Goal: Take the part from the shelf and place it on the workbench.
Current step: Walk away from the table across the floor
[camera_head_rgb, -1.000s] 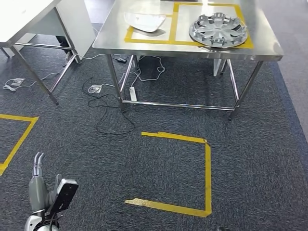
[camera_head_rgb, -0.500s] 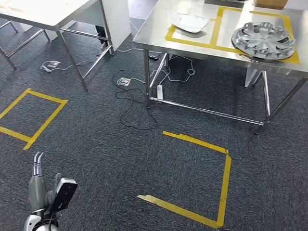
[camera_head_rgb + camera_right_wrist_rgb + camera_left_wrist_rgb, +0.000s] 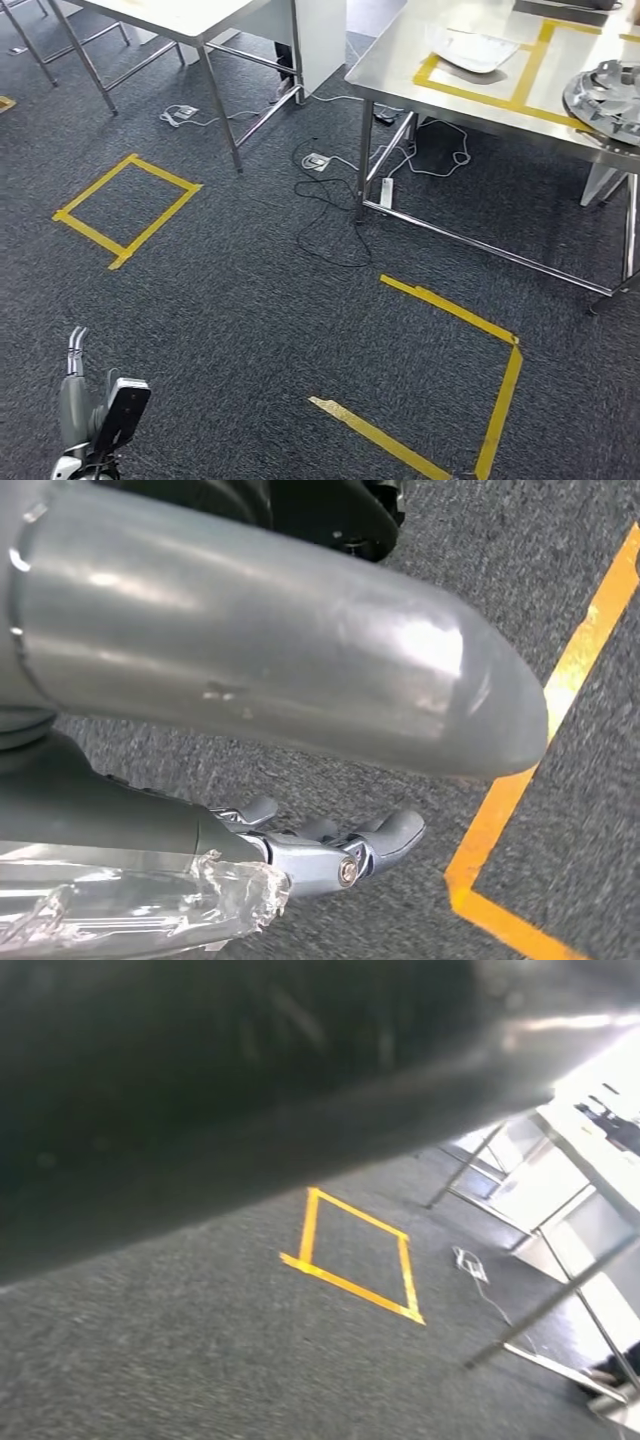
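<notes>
The steel workbench (image 3: 392, 70) stands at the upper right, marked with yellow tape frames. On it lie a white curved part (image 3: 472, 48) and a silver wheel cover (image 3: 607, 95) that runs off the picture's right edge. My left hand (image 3: 81, 405) hangs low at the bottom left over the carpet, its fingers straight and nothing in it. In the right wrist view my right hand (image 3: 317, 850) hangs above the carpet with its fingers stretched out and apart, holding nothing.
A white table (image 3: 189, 20) on metal legs stands at the upper left. Cables and a power strip (image 3: 386, 192) lie under the workbench. Yellow tape squares (image 3: 128, 210) (image 3: 460, 380) mark the dark carpet, and one square (image 3: 355, 1260) lies near metal table legs in the left wrist view.
The camera has swung left, so workbench, tables and tape marks have all slid right in the picture. My left hand hangs as before.
</notes>
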You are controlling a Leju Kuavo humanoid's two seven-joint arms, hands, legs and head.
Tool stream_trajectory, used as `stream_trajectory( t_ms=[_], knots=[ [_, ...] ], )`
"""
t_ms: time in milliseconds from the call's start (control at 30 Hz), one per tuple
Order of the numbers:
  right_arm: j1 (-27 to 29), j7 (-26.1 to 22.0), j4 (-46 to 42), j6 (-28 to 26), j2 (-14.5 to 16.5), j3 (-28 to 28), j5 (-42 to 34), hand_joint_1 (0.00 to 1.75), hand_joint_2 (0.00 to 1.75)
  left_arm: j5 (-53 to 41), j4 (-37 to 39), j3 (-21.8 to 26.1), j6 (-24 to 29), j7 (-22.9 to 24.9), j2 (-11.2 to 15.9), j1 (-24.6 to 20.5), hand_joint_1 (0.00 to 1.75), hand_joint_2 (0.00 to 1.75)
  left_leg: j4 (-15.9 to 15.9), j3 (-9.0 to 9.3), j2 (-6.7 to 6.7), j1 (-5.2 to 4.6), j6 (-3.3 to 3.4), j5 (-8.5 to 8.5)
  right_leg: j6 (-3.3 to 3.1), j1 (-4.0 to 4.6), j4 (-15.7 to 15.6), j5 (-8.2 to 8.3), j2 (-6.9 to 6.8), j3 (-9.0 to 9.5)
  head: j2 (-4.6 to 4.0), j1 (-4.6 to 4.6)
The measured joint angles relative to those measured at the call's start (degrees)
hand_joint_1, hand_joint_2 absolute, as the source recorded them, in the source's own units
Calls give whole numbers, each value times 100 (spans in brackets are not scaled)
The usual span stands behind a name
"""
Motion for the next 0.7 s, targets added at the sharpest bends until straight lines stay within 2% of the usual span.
stream_trajectory(
  t_ms=[33, 67, 100, 133, 167, 233, 300, 333, 367, 400, 433, 467, 500, 533, 567, 600, 667, 700],
  knots=[
    [0, 18, -1, -2, 2, -1, 5, 0, 0, -3, 2, 1, -3, -3, -9, -9, 0, 0, -317, 174, 106, -22, 35, 83, 28, 16, 7, -17, -54, 13, 0, -1],
    [-2, 36, -1, -4, 3, -1, 13, 0, 0, -5, 3, 3, -4, -5, -19, -13, 0, 0, -494, 262, 183, -45, 72, 100, 55, 32, 12, -32, -109, 21, 0, 4],
    [-4, 49, -1, -6, 3, -1, 20, 0, 0, -7, 4, 10, -6, -7, -28, -9, 0, 0, -546, 274, 195, -68, 106, 74, 82, 47, 15, -42, -165, 27, 0, 6],
    [-7, 59, -1, -8, 3, -1, 30, 0, 0, -7, 6, 23, -8, -7, -35, 2, 0, 0, -556, 260, 136, -70, 150, 77, 109, 49, 13, -51, -225, 38, 0, 6],
    [-11, 60, -1, -8, 3, -1, 41, 0, 0, -6, 8, 43, -10, -7, -38, 16, 0, 0, -567, 254, 79, -64, 189, 87, 139, 41, 25, -78, -216, 37, 0, 9],
    [-9, 55, -2, -7, 4, -2, 60, 0, 0, -2, 23, 82, -14, -5, -50, 11, 0, 0, -596, 253, -42, -41, 269, 116, 186, 20, 282, -277, 30, -70, 0, 29],
    [4, 53, -5, -7, 4, -6, 76, 0, 0, 22, 92, 109, -22, -5, -71, -24, 0, 0, -602, 240, -174, -35, 318, 132, 198, 13, 1039, -669, 339, -425, 0, 61],
    [13, 54, -7, -7, 4, -9, 86, 0, 0, 55, 160, 130, -27, 0, -78, -41, 0, 0, -601, 235, -249, -42, 328, 135, 197, 17, 1456, -830, 397, -632, 0, 66],
    [21, 55, -11, -7, 3, -11, 98, 0, 0, 102, 255, 167, -31, 3, -79, -60, 0, 0, -599, 234, -324, -50, 334, 137, 194, 21, 1737, -891, 420, -784, 0, 69],
    [28, 57, -15, -7, 3, -13, 114, 0, 0, 170, 372, 219, -43, 3, -76, -87, 0, 0, -595, 236, -402, -56, 335, 138, 185, 23, 1789, -827, 430, -836, 0, 70],
    [33, 58, -18, -7, 3, -14, 138, 0, 0, 270, 525, 293, -89, -1, -68, -131, 0, 0, -589, 241, -484, -60, 335, 137, 174, 22, 1599, -648, 448, -774, 0, 70],
    [35, 61, -21, -6, 3, -15, 163, 0, 0, 404, 719, 389, -172, -30, -56, -195, 0, 0, -579, 245, -567, -60, 330, 135, 161, 18, 1222, -401, 511, -620, 0, 71],
    [37, 64, -23, -4, 1, -15, 189, 0, 0, 552, 938, 496, -272, -72, -39, -273, 0, 0, -565, 242, -645, -64, 317, 133, 148, 8, 814, -206, 644, -444, 0, 72],
    [37, 69, -24, -1, -2, -15, 217, 0, 0, 698, 1194, 621, -376, -125, -11, -364, 0, 0, -540, 227, -722, -67, 298, 129, 138, -6, 454, -78, 766, -279, 0, 73],
    [37, 75, -25, 4, -5, -15, 245, 0, 0, 817, 1479, 755, -456, -196, 29, -461, 0, 0, -523, 202, -787, -67, 267, 134, 128, -15, 241, -29, 864, -176, 0, 74],
    [35, 80, -25, 11, -8, -15, 274, 0, 0, 906, 1787, 897, -513, -254, 82, -554, 0, 0, -513, 172, -848, -64, 230, 146, 116, -15, 169, -47, 901, -133, 0, 76],
    [29, 83, -24, 33, -14, -14, 339, 0, 0, 1011, 2499, 1225, -581, -360, 229, -703, 0, 0, -504, 131, -917, -50, 159, 163, 72, -18, 147, -31, 797, -109, 0, 78],
    [25, 81, -24, 44, -17, -14, 366, 0, 0, 1032, 2858, 1389, -591, -397, 305, -759, 0, 0, -451, 104, -836, -53, 127, 123, 39, -23, 132, -20, 735, -99, 0, 66]
  ],
)
